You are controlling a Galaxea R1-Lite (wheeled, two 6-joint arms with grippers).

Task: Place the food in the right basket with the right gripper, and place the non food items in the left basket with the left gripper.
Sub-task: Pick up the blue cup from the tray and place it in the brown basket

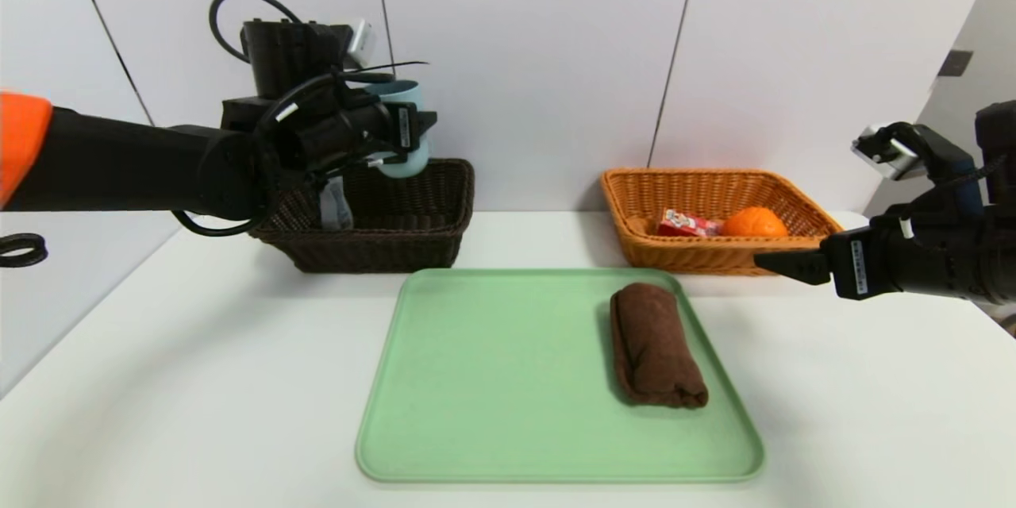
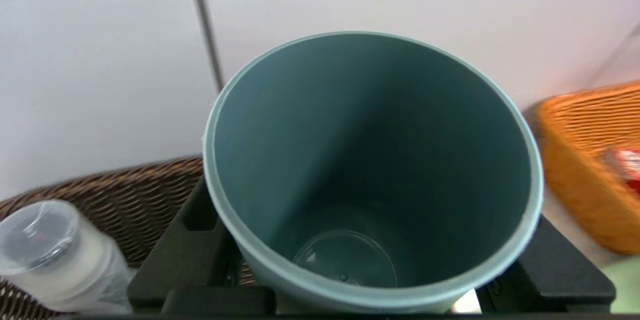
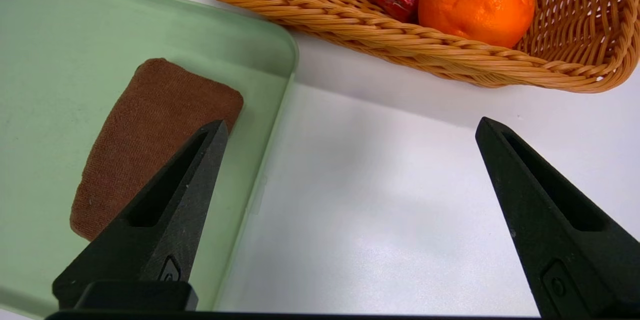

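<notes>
My left gripper (image 1: 409, 135) is clamped on a light blue cup (image 1: 406, 127), one finger on each outer side of its body, and holds it upright above the far right part of the dark brown wicker basket (image 1: 413, 242), which stands at the far left of the white table (image 1: 159, 381). The left wrist view looks straight into the cup (image 2: 370, 170); its interior is bare down to the base. Inside the dark basket (image 2: 125, 195), a small bottle with a clear cap (image 2: 50, 255) stands near its left side. My right gripper (image 1: 782, 263) hangs at the right, above the table just in front of the orange wicker basket (image 1: 690, 254), with its fingers (image 3: 165, 225) spread wide and nothing between them. The orange basket holds an orange (image 1: 754, 222) and, touching it on the left, a red snack packet (image 1: 686, 224). A green tray (image 1: 492, 381) lies in the near centre of the table. On the tray's right part lies a rolled brown towel (image 1: 655, 345), running from far to near.
</notes>
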